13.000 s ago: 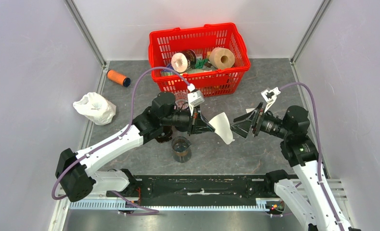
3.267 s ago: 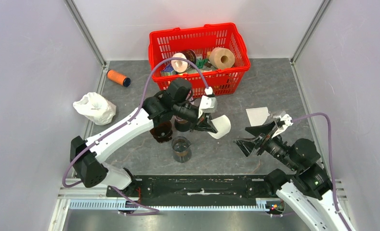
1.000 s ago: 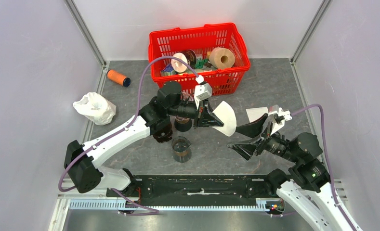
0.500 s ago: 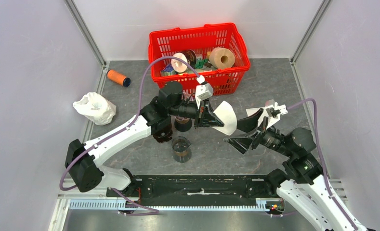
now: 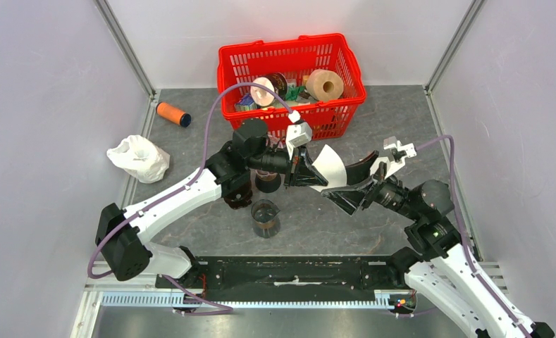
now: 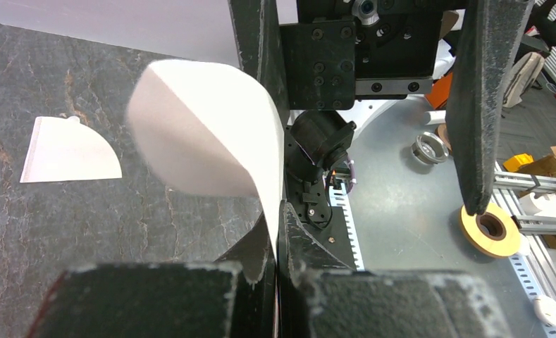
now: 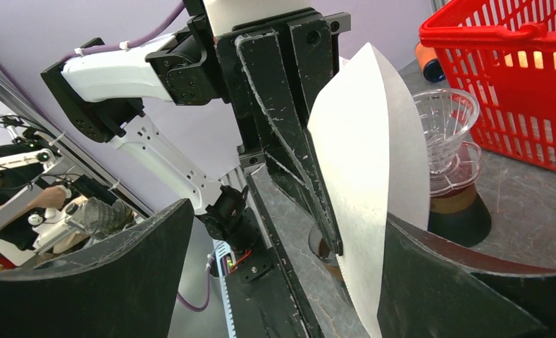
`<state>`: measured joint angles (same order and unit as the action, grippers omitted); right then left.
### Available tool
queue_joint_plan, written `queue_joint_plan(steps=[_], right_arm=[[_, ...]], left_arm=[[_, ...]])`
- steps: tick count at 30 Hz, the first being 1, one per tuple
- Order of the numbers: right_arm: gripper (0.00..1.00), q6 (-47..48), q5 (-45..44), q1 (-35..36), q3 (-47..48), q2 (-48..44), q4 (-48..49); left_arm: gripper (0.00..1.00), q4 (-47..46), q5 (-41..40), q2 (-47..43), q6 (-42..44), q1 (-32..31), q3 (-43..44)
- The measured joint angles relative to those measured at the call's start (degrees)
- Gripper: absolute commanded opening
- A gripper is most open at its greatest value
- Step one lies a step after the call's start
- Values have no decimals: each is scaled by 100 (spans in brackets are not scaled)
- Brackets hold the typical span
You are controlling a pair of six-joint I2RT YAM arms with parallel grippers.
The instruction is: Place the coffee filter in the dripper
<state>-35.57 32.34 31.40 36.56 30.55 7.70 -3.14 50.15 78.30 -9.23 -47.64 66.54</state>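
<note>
My left gripper (image 5: 314,177) is shut on the white paper coffee filter (image 5: 329,167), pinching its edge and holding it up in the air. In the left wrist view the filter (image 6: 204,134) bows out to the left above the closed jaws. My right gripper (image 5: 352,185) is open, one finger on each side of the filter's free edge (image 7: 373,176), which lies close to the right-hand finger (image 7: 458,282). The clear glass dripper (image 7: 447,120) sits on a dark brown carafe behind the filter. From above it is mostly hidden under the left wrist (image 5: 266,180).
A second flat filter (image 6: 70,151) lies on the grey table. The red basket (image 5: 282,46) with rolls stands at the back. A glass cup (image 5: 265,218) and a brown jar (image 5: 237,194) are near the left arm. An orange cylinder (image 5: 173,113) and a white bag (image 5: 138,158) lie far left.
My right gripper has moved left and up to the held filter, so its open fingers now straddle the filter's edge. The left gripper and filter have also moved up a little.
</note>
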Motion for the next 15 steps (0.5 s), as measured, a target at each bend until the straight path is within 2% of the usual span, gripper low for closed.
queue_joint_plan(steps=[4,9,12,15], right_arm=[[74,-101,26,0,-42,166,166],[62,-190,66,0,-55,356,219],[49,-219,98,0,-55,439,216],[46,-240,131,0,-57,483,219]], left_arm=[[2,0,11,2,-2,0,0],[2,-11,129,2,-33,0,-15],[2,-35,258,2,-35,4,-52],[2,-52,369,2,-33,2,-85]])
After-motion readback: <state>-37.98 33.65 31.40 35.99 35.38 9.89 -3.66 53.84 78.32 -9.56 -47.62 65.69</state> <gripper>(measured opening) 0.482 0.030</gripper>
